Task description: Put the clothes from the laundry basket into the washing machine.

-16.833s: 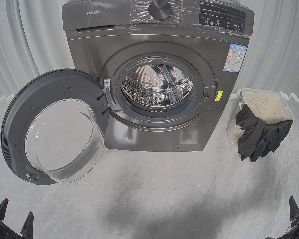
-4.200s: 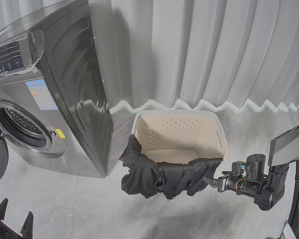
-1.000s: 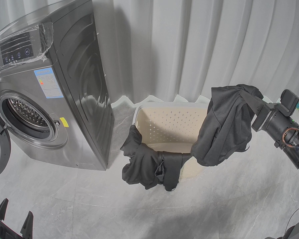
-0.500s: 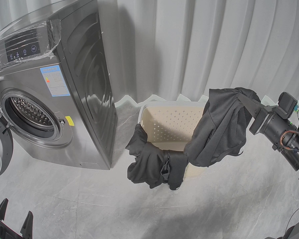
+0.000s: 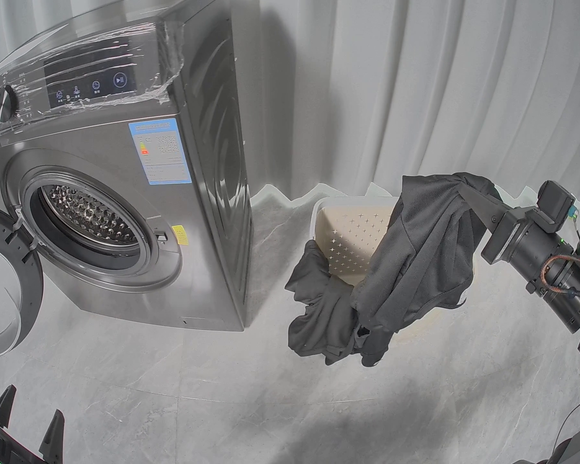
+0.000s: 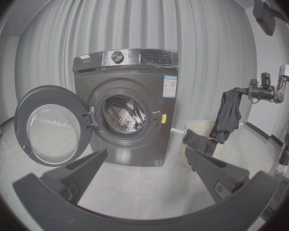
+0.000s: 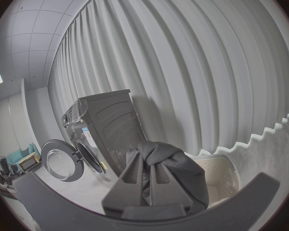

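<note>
A dark grey garment hangs from my right gripper, which is shut on its top edge, raised above the cream laundry basket. Another dark garment drapes over the basket's front rim. The grey washing machine stands to the left of the basket, its round door swung open and its drum exposed. My left gripper sits low at the near left, open and holding nothing. In the right wrist view the fingers pinch the garment.
White curtains hang behind the machine and basket. The open door juts out to the left of the drum opening. Bare grey floor lies between me and the machine.
The camera has swung left, so machine and basket sit further right in view. My right gripper, earlier low at the basket rim, now holds the garment raised.
</note>
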Robot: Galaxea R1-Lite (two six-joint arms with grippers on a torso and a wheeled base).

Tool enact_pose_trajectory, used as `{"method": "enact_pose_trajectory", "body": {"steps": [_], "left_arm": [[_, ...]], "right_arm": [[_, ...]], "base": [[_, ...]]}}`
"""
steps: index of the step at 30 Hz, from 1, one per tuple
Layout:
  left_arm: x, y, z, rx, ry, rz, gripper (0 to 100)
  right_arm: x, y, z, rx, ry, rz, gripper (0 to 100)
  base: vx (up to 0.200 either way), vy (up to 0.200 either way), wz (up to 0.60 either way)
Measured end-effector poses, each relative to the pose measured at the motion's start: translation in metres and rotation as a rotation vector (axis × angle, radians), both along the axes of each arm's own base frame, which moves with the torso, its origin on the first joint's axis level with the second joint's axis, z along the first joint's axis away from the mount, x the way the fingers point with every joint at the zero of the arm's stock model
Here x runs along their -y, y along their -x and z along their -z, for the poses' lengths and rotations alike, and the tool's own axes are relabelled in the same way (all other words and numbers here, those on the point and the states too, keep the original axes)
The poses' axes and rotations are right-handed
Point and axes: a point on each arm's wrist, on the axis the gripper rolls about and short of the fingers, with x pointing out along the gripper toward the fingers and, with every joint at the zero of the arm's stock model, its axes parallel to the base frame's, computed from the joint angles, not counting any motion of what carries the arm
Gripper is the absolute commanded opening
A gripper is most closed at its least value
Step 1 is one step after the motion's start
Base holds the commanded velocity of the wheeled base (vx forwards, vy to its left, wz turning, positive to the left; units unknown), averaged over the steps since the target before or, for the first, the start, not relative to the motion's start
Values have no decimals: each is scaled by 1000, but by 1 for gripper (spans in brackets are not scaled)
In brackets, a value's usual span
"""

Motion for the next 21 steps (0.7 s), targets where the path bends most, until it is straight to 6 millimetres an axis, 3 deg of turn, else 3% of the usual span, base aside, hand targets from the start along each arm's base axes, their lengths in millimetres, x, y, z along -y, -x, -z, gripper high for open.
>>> {"method": "enact_pose_trajectory", "body": {"steps": [21], "left_arm": [[0,0,0,0,1,0,100]], "right_arm": [[-2,1,7,-31,0,-15,0]], "base": [[0,200,0]]}}
